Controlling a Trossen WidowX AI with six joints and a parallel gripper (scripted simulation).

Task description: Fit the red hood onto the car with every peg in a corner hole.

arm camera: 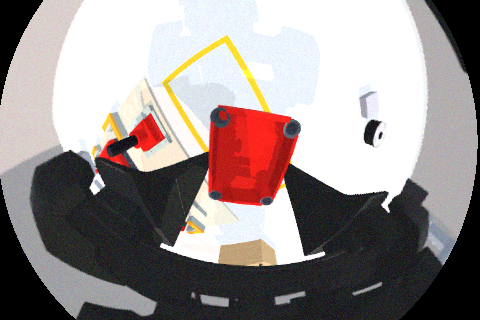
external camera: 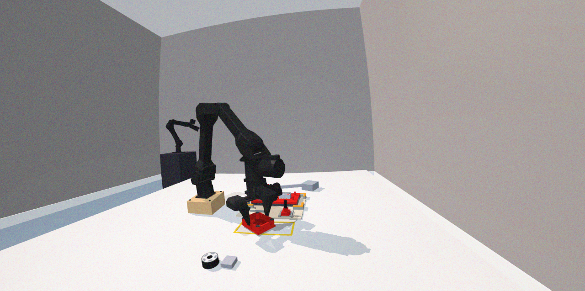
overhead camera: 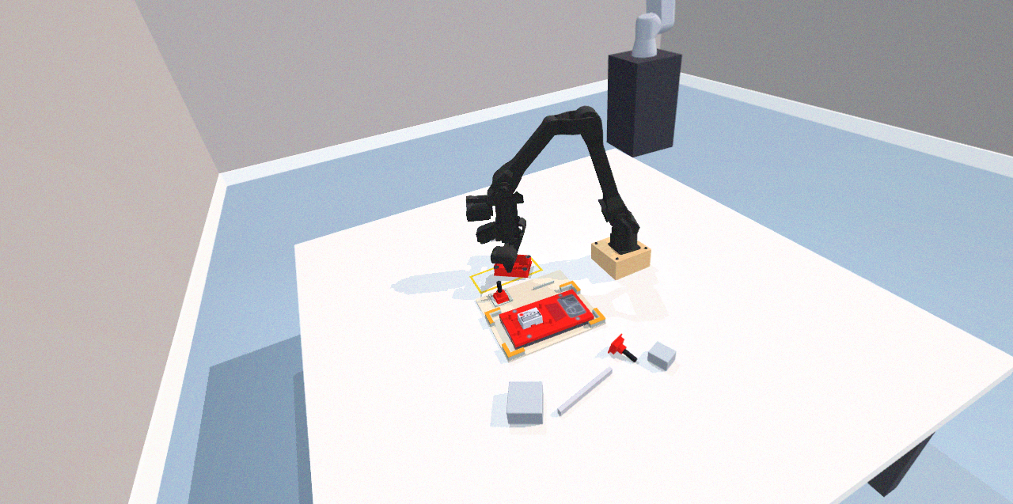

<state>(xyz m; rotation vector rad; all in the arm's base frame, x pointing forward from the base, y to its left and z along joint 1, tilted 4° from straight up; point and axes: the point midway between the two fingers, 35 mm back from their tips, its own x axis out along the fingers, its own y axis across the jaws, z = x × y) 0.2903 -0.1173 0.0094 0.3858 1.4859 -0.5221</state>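
The red hood is upside down, its hollow side and corner bosses facing up. My gripper is shut on it, one finger on each side. It is low at the yellow outline; whether it touches the table is not clear. The red chassis sits in the jig with the pale engine block on its deck. The pegs are tiny in the top and exterior views.
A red part with a black stem stands on the jig; another lies beyond it. Grey blocks and a bar are nearby. A wheel lies beside a small block.
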